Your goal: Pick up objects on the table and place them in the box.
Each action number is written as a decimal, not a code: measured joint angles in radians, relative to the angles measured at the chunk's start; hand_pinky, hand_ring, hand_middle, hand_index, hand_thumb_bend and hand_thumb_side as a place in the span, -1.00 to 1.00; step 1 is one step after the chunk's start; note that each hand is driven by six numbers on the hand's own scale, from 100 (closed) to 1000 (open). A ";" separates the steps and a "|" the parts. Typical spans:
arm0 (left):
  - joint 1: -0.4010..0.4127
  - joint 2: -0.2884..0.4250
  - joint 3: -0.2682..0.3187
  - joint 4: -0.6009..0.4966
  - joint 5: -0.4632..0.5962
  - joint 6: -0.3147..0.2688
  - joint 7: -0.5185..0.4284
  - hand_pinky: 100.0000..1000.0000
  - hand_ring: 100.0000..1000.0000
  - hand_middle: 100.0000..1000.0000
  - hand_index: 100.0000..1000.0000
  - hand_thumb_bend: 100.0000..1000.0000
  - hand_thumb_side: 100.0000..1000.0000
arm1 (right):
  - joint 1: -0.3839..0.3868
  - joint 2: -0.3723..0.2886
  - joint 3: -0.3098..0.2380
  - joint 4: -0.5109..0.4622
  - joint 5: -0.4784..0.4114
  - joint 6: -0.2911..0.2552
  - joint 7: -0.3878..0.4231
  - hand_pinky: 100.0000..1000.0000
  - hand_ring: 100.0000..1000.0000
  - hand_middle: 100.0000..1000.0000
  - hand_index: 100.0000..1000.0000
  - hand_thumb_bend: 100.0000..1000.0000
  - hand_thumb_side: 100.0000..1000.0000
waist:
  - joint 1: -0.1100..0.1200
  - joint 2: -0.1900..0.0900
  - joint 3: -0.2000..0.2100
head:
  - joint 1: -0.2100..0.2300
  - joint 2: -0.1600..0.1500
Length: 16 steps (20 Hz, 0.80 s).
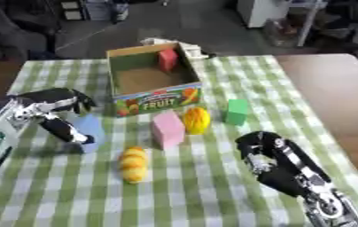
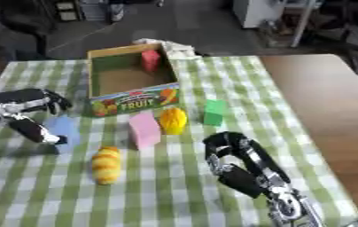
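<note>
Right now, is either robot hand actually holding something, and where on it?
The left hand holds nothing; it is open near the light blue block, at its upper left side. The right hand holds nothing.

A matt green-and-white checked cloth [image 1: 213, 186] covers the desk; bare smooth brown wood [image 1: 329, 93] shows at its right edge. The open printed cardboard box [image 1: 157, 98] looks matt. The black plastic-and-metal right hand [image 1: 263, 150] gleams slightly.

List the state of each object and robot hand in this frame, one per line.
Box: open, upright, holding a red block.
Blue block: on the table, left robot hand open near it.
Pink block: upright on the table, free.
Green block: on the table, free.
Orange fruit: beside the pink block.
Yellow-orange fruit: lying free.
Right robot hand: curled, holding nothing.
</note>
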 measured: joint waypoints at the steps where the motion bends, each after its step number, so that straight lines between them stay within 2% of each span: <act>1: 0.000 -0.004 0.000 0.005 -0.006 -0.002 0.004 0.37 0.28 0.37 0.74 -0.10 -0.41 | 0.000 0.000 0.000 0.000 0.000 0.000 0.001 0.25 0.42 0.08 0.34 -1.00 -0.17 | 0.000 0.000 0.000 | 0.000 0.000; 5: -0.001 -0.016 0.005 0.019 -0.024 -0.002 0.026 0.27 0.15 0.23 0.68 -0.19 -0.53 | 0.000 0.000 0.001 0.000 0.000 0.002 0.003 0.25 0.42 0.08 0.34 -1.00 -0.16 | -0.004 0.000 -0.001 | 0.002 0.000; 11: -0.002 -0.022 0.008 0.019 -0.023 -0.003 0.039 0.06 -0.10 -0.05 0.43 -0.36 -0.86 | 0.000 0.000 0.005 0.000 0.000 0.001 0.008 0.25 0.42 0.08 0.34 -1.00 -0.16 | -0.004 -0.001 -0.001 | 0.003 0.000; 12: -0.002 -0.021 0.009 0.013 -0.022 -0.004 0.040 0.04 -0.12 -0.07 0.41 -0.45 -0.84 | 0.000 0.000 0.005 0.000 0.000 0.001 0.009 0.25 0.42 0.08 0.34 -1.00 -0.16 | -0.004 -0.001 -0.001 | 0.003 0.000; 13: -0.002 -0.015 0.009 0.002 -0.019 -0.006 0.041 0.04 -0.12 -0.08 0.40 -0.38 -0.90 | 0.000 0.000 0.005 0.000 0.000 0.001 0.010 0.25 0.42 0.08 0.34 -1.00 -0.16 | -0.004 -0.001 -0.001 | 0.003 0.000; 16: -0.002 0.022 0.012 -0.046 0.007 -0.011 0.036 0.04 -0.12 -0.09 0.38 -0.39 -0.90 | 0.000 0.000 0.005 0.000 0.000 0.002 0.011 0.25 0.42 0.08 0.34 -1.00 -0.16 | -0.003 -0.001 0.000 | 0.003 0.000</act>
